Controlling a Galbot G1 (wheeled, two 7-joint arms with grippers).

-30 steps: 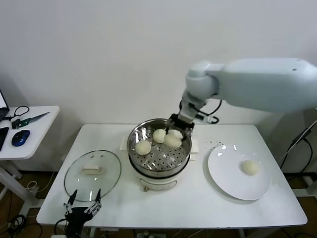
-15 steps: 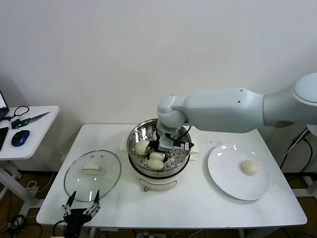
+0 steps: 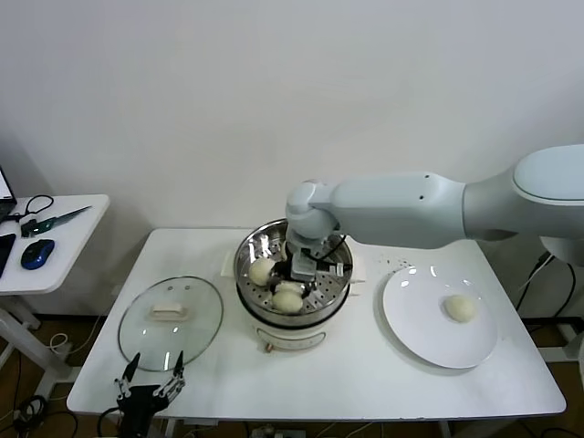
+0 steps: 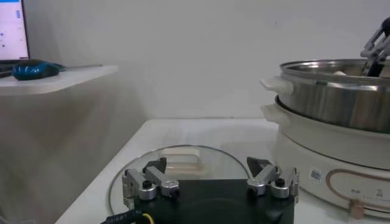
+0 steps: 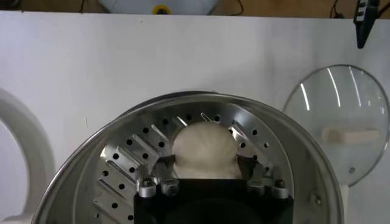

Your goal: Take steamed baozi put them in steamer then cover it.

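We have our right claw (image 5: 204,167) down inside the steamer (image 3: 248,248), its fingers standing spread on either side of a baozi (image 5: 204,149) that sits on the perforated tray; from the wrist view the bun looks set down rather than squeezed, though the fingers sit close to its flanks. The risk we see is in pulling out: if a finger drags against the soft dough as we lift, the bun could roll, tip onto its neighbours (image 3: 263,270), or come up stuck to a pad, and the arm could also knock the steamer rim. The buns are smooth, domed, cream-white and unmarked, three of them in the pot as far as we can judge from the head view, the arm hiding part of the tray. A fourth bun (image 3: 460,308) waits on the white plate (image 3: 411,319) to the right of the steamer. The glass cover (image 3: 171,321) lies flat on the table (image 3: 365,374) to the left, and our left claw (image 4: 210,182) hovers near it, fingers wide and empty
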